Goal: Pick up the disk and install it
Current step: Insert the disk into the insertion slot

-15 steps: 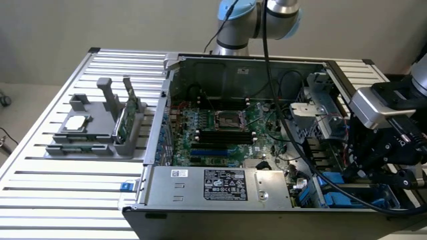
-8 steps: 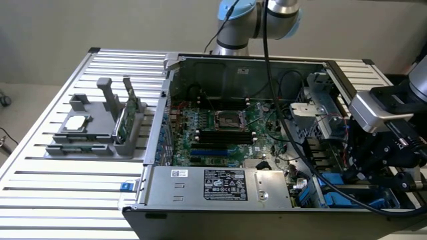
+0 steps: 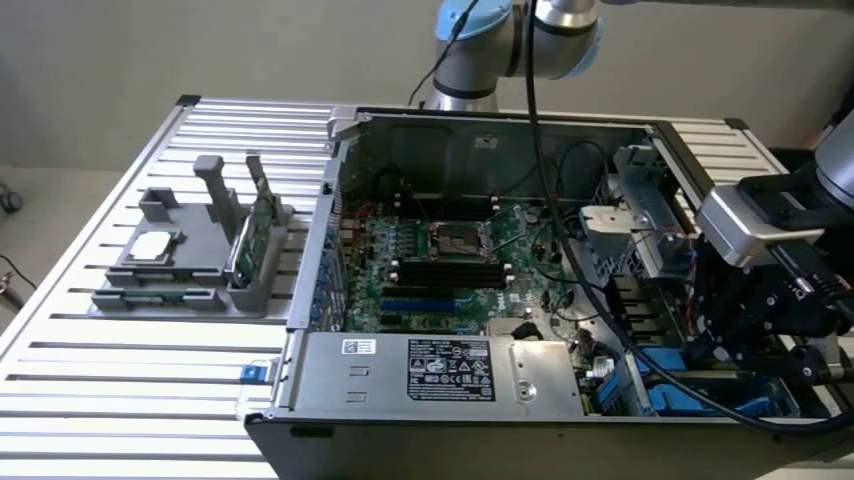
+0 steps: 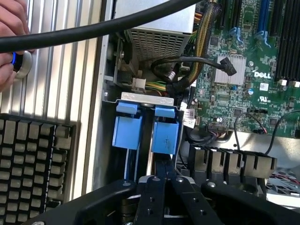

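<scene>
Bright, even light, with faint soft shadows.

An open computer case (image 3: 441, 150) is set on a slatted metal table (image 3: 120, 380). Inside it, a green motherboard (image 3: 441, 260) is seen just beside the gripper (image 4: 161, 165), and a silver power supply (image 3: 441, 370) is mounted near it. Well apart from the gripper, beyond the case's far wall, a grey fixture (image 3: 174, 300) is placed. A square silver chip (image 3: 154, 245) and an upright green card (image 3: 244, 235) are held in it.

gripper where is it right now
The gripper is at the exterior view's right, over the open computer case's near corner, shut tips next to two blue drive carriers.
</scene>
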Motion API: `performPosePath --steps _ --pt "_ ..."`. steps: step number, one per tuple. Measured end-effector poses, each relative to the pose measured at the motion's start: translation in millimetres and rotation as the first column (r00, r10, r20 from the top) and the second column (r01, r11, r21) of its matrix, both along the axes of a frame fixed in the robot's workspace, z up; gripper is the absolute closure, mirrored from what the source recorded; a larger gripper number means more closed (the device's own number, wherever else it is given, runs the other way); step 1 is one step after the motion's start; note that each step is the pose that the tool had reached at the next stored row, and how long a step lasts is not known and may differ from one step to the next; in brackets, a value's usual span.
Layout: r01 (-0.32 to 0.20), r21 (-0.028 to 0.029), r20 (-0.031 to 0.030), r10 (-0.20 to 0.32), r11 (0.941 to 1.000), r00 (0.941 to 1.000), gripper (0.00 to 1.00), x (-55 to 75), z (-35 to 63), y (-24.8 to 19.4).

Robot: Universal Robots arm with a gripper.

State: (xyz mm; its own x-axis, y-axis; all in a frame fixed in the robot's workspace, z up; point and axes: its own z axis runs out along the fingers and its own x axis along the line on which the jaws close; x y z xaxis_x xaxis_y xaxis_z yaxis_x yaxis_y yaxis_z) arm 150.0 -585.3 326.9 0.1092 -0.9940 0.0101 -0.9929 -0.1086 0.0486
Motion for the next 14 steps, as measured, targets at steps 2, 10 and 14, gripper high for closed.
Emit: performPosePath --steps 2,10,14 --pt "0.000 0.0021 -0.0015 0.000 1.0000 1.0000 0.89 0.0 4.6 -0.1" --pt "0.000 -0.0012 -0.0021 0.000 1.0000 1.0000 0.89 -3.4 36.3 0.0" --pt "0.000 -0.0015 -0.0021 0.000 1.0000 1.0000 0.89 -7.3 52.8 0.0"
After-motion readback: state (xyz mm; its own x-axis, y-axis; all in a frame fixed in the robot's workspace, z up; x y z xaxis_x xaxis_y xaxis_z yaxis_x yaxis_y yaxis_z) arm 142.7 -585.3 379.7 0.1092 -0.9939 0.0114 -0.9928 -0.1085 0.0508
